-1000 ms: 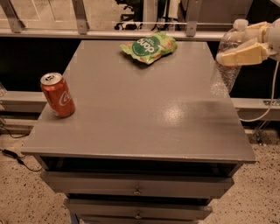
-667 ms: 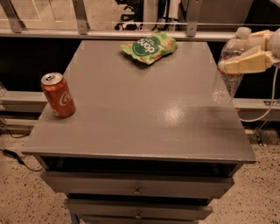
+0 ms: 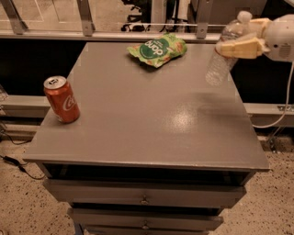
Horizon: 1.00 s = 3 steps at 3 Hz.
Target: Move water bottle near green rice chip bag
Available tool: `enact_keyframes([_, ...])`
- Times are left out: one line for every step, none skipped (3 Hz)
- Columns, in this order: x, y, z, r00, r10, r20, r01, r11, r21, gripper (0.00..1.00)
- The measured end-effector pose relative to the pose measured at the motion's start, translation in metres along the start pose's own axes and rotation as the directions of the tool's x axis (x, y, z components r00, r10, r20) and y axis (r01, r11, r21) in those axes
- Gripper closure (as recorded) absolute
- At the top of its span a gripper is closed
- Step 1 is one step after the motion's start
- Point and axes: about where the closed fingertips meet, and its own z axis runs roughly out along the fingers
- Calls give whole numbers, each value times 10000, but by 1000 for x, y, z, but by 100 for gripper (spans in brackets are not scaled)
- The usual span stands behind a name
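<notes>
Looks like an office or lab to me: gray drawer cabinet [image 3: 138,119] down-left of the fingers [image 3: 241,47], speckled floor [image 3: 27,202], a white cable [image 3: 288,92] hanging just right of them, what look like chair bases [image 3: 135,5] behind a metal rail [image 3: 115,36]. The gripper [image 3: 228,47] sits top right, clamped on the bottle [image 3: 217,69].

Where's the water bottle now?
Camera view: the water bottle is tilted in the gripper at the far right edge of the table, right of the green rice chip bag.
</notes>
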Motion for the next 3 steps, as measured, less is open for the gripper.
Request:
enact_keyframes([-11, -47, 34, 9975, -156, 689, 113, 9980, 623, 100])
enact_keyframes([-21, -80, 70, 9944, -239, 1026, 149, 9961, 870, 100])
enact_keyframes([-25, -95, 122, 9954, -451, 847, 390, 9966, 721, 100])
